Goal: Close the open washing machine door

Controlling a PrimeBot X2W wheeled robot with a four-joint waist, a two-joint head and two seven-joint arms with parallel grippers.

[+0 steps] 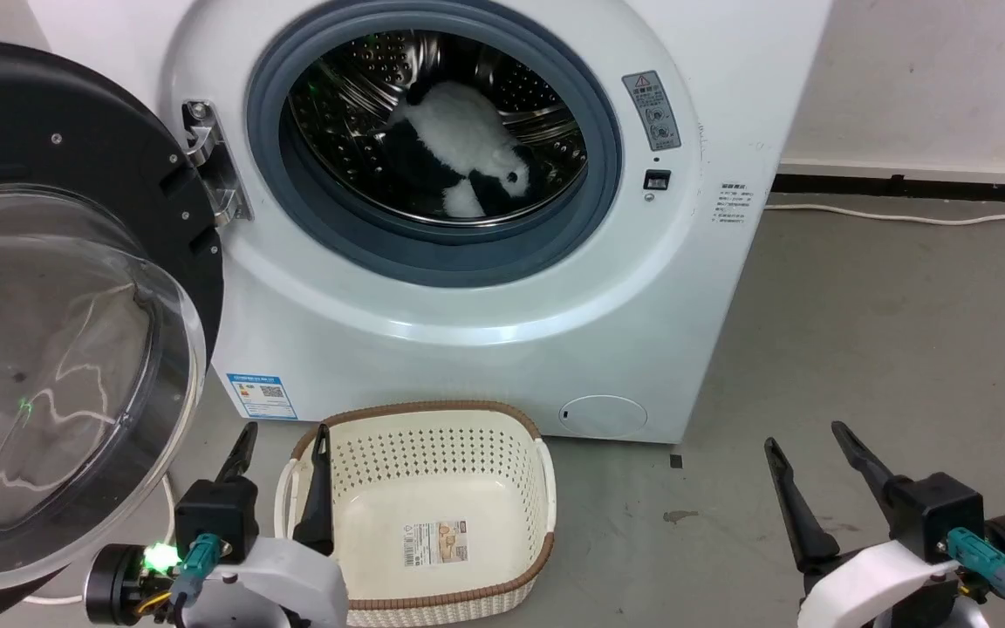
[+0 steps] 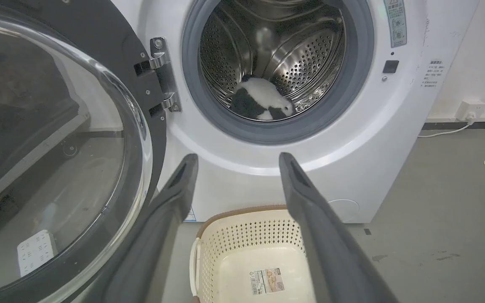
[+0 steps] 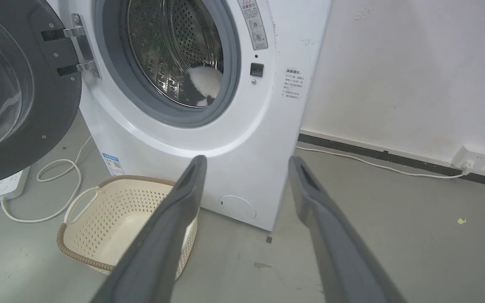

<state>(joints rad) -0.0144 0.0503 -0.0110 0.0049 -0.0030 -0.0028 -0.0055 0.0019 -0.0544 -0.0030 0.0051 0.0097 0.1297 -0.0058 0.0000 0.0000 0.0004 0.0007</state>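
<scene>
The washing machine door (image 1: 58, 323) hangs wide open at the left, black-rimmed with a bulging clear glass bowl, swung out on its metal hinge (image 1: 210, 161). The door (image 2: 53, 147) also looms at the left of the left wrist view, and the door (image 3: 15, 92) shows at the upper left of the right wrist view. My left gripper (image 1: 284, 436) is open, low, just right of the door's lower edge and not touching it. At the lower right my right gripper (image 1: 803, 436) is open too, far from the door. Both hold nothing.
The white washing machine (image 1: 468, 331) has a grey rubber ring (image 1: 433, 253) around a drum holding a black-and-white plush toy (image 1: 468, 148). A cream basket (image 1: 433, 506) stands on the grey floor before it. A power strip (image 3: 9, 185) with cable lies at left; wall socket (image 3: 470, 158) at right.
</scene>
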